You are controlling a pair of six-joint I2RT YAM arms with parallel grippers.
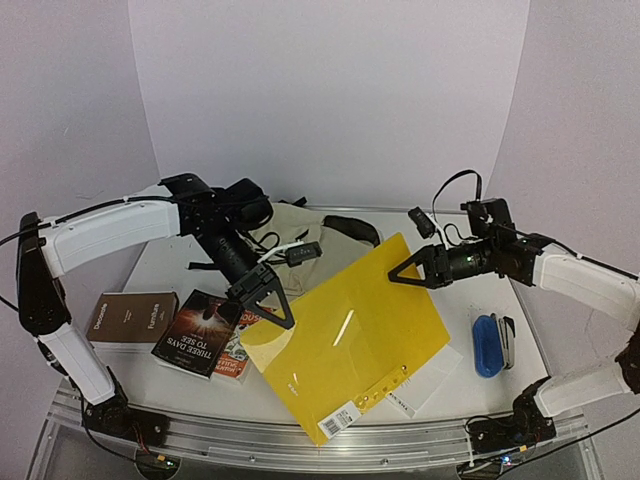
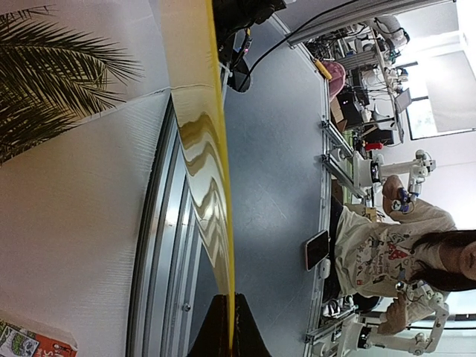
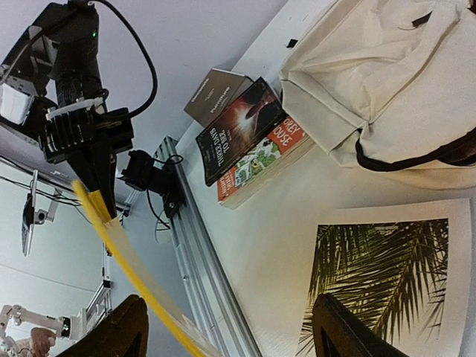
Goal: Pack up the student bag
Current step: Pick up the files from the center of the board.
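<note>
The student bag point(image 1: 300, 228), a cream canvas backpack, lies at the back of the table behind both arms; it fills the upper right of the right wrist view point(image 3: 387, 82). A yellow plastic folder point(image 1: 350, 330) hangs tilted above the table. My left gripper point(image 1: 272, 310) is shut on its left corner, and the left wrist view shows the folder point(image 2: 204, 149) edge-on, pinched between the dark fingers of the left gripper point(image 2: 230, 301). My right gripper point(image 1: 400, 272) is at the folder's upper right corner, jaws apart. In the right wrist view the folder's edge point(image 3: 126, 260) runs between the spread fingers of the right gripper point(image 3: 229, 312).
Two books point(image 1: 200, 335) lie stacked at the left, with a brown book point(image 1: 130, 317) beside them. A palm-leaf printed sheet point(image 3: 387, 275) lies on the table under the folder. A blue object point(image 1: 487, 345) sits at the right. A metal rail point(image 1: 300, 445) runs along the near edge.
</note>
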